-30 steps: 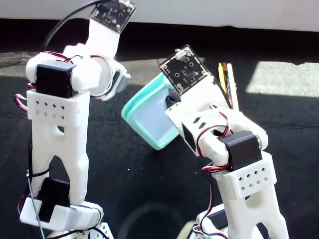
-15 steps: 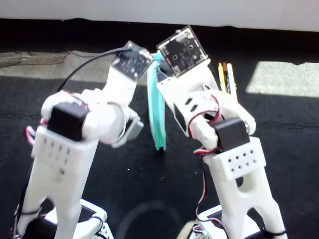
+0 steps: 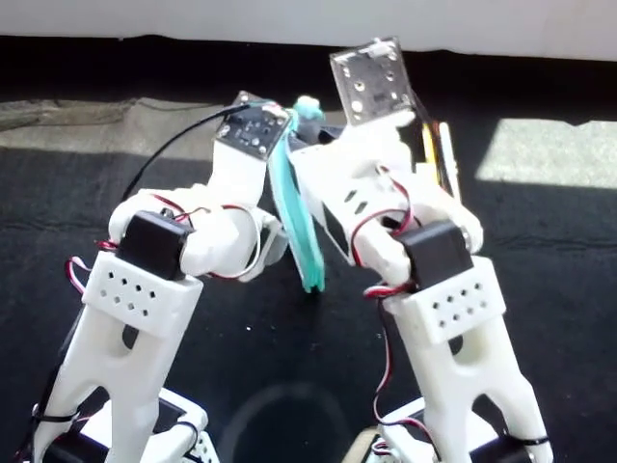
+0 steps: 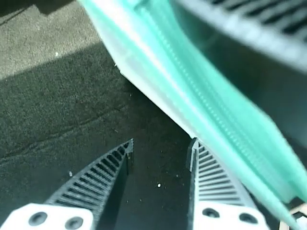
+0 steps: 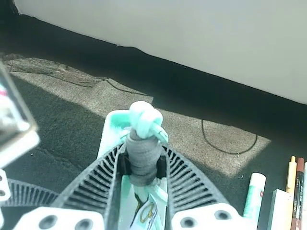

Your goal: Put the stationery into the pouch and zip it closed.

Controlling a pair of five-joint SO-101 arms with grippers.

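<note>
The left arm [image 3: 145, 280] has swung in beside the teal pouch [image 3: 294, 217], now held edge-on over the middle of the table [image 3: 559, 289]. The right gripper [image 5: 142, 155] clamps its knotted zip pull [image 5: 144, 120]; the left gripper [image 4: 159, 148] gapes wide just beside the pouch. Pens [image 3: 439, 154] lie outside, toward the table's far right.

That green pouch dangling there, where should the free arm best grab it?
Probably the thin zippered rim of the pouch, from the left arm's side. It hangs flat by its pull in the right gripper, and the open left gripper sits beside that rim.
</note>
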